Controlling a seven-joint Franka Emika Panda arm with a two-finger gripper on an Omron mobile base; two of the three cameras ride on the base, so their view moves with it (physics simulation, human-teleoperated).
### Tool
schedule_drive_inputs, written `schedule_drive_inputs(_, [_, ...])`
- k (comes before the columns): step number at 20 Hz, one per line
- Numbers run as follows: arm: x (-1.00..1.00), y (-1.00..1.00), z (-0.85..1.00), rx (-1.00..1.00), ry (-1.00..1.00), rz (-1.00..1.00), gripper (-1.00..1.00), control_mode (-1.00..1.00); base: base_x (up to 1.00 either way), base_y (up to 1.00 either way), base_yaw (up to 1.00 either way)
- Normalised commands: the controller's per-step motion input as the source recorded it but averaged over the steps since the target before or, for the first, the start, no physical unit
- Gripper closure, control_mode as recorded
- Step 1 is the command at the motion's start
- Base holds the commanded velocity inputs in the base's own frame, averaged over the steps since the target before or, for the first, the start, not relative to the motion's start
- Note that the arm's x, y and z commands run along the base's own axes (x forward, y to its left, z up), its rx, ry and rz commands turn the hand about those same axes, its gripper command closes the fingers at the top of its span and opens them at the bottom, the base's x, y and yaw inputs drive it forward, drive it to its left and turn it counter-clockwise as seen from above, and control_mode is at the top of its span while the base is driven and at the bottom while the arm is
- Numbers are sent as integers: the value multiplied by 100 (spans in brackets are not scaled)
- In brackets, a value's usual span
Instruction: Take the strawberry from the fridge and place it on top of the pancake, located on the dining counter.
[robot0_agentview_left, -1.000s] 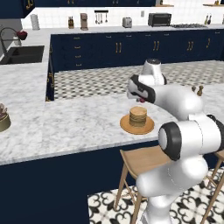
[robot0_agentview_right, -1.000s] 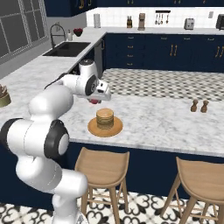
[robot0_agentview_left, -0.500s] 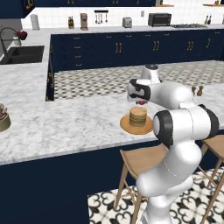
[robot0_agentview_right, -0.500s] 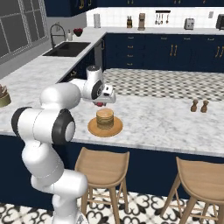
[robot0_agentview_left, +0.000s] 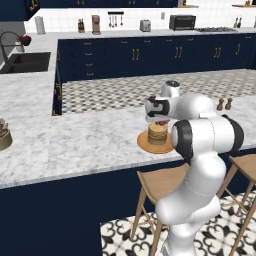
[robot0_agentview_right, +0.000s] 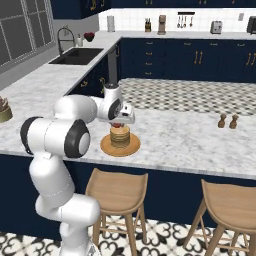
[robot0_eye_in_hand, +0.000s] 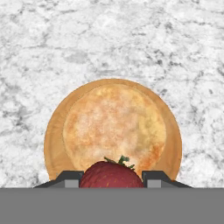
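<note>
Hand view: gripper (robot0_eye_in_hand: 112, 181) pinched strawberry (robot0_eye_in_hand: 111, 175) at 6 o'clock over pancake (robot0_eye_in_hand: 114, 129). Left base view showed stools (robot0_agentview_left: 162, 184); berry there possibly a red speck.

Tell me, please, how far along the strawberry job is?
Fetching looks done: the strawberry sits clamped in the hand above the counter. In hand: the hand hangs right over the pancake on its plate. Left: lower, release the berry on top, and withdraw.
</note>
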Motion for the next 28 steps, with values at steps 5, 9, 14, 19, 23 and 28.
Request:
schedule_drive_inputs(5, [21, 0, -28, 0, 0, 2, 100, -100, 0, 0, 0])
schedule_drive_inputs(9, [13, 0, -14, 0, 1, 1, 100, -100, 0, 0, 0])
schedule_drive_inputs(14, [8, 0, -13, 0, 2, 3, 100, -100, 0, 0, 0])
schedule_drive_inputs(19, [2, 0, -14, 0, 1, 2, -100, -100, 0, 0, 0])
schedule_drive_inputs(23, [0, 0, -2, 0, 0, 0, -100, -100, 0, 0, 0])
schedule_drive_inputs(28, [0, 0, 0, 0, 0, 0, -100, -100, 0, 0, 0])
